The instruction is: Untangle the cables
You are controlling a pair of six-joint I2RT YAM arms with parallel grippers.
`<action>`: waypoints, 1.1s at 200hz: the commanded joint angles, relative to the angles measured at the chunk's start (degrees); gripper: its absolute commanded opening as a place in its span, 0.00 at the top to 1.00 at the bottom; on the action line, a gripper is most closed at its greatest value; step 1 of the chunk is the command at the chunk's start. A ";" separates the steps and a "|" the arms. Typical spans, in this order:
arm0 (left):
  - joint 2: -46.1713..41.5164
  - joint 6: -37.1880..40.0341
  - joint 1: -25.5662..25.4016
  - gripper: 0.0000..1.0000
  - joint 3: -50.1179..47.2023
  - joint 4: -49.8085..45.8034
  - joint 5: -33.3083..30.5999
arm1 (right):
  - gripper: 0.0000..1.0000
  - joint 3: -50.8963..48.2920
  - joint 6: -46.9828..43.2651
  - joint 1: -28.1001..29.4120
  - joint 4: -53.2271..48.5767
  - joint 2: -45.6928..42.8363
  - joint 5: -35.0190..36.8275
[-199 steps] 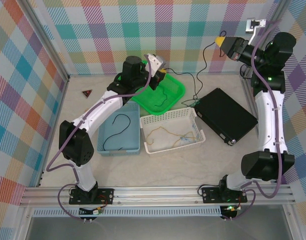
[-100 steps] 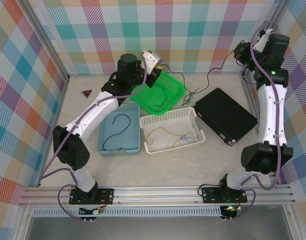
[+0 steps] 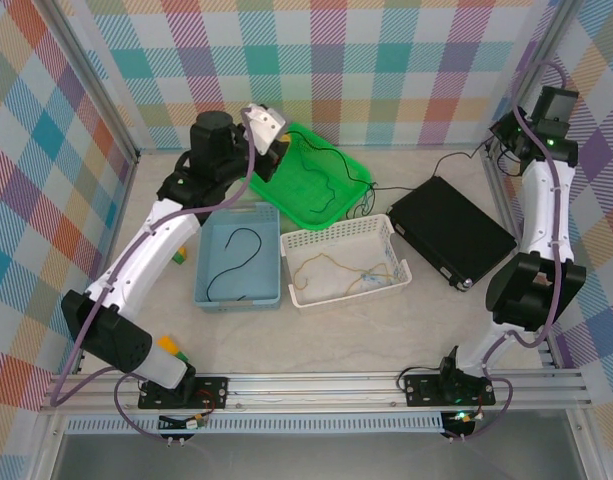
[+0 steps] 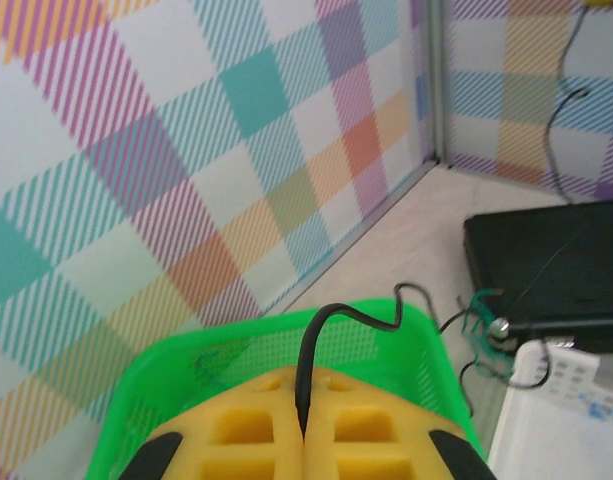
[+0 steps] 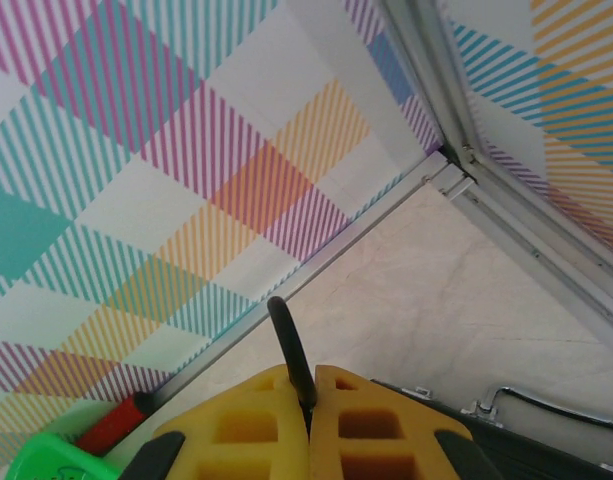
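Note:
One black cable (image 3: 386, 186) stretches from my left gripper (image 3: 279, 143) across the green tray (image 3: 358, 172) and the table to my right gripper (image 3: 500, 141). In the left wrist view the yellow pads (image 4: 246, 440) of my left gripper (image 4: 306, 388) are shut on this black cable (image 4: 316, 330) above the green tray (image 4: 236, 345). My right gripper (image 5: 309, 388) is shut on the cable's other end (image 5: 289, 345) near the back right corner. A dark cable (image 3: 329, 190) lies in the green tray. Another black cable (image 3: 233, 262) sits in the blue bin (image 3: 202, 270), and a tan-yellow one (image 3: 344, 272) in the white basket (image 3: 338, 235).
A black box (image 3: 451, 232) lies at the right between the basket and the right arm. Small green and yellow blocks (image 3: 177, 256) rest left of the blue bin, and more (image 3: 172, 347) by the left arm's base. Plaid walls close the back and both sides.
My left gripper has swung left along the tray's back edge. My right gripper has dropped toward the back right corner. The black cable between them is drawn out longer and lower.

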 commanded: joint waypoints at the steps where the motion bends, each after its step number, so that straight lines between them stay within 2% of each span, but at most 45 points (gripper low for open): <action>1: -3.20 0.79 2.05 1.00 -2.17 -1.79 -0.25 | 1.00 -0.46 1.37 -1.08 2.11 -1.50 1.06; 60: -6.55 0.93 4.29 1.00 -5.54 -1.76 -0.94 | 1.00 0.48 1.65 -3.27 3.03 -2.04 0.31; 168: -11.22 5.36 6.35 1.00 -7.97 -9.78 -5.71 | 1.00 0.01 1.35 -4.19 5.23 -4.09 -4.89; 220: -13.29 6.62 7.81 1.00 -10.42 -12.68 -7.19 | 1.00 1.46 1.86 -4.18 5.60 -4.71 -4.85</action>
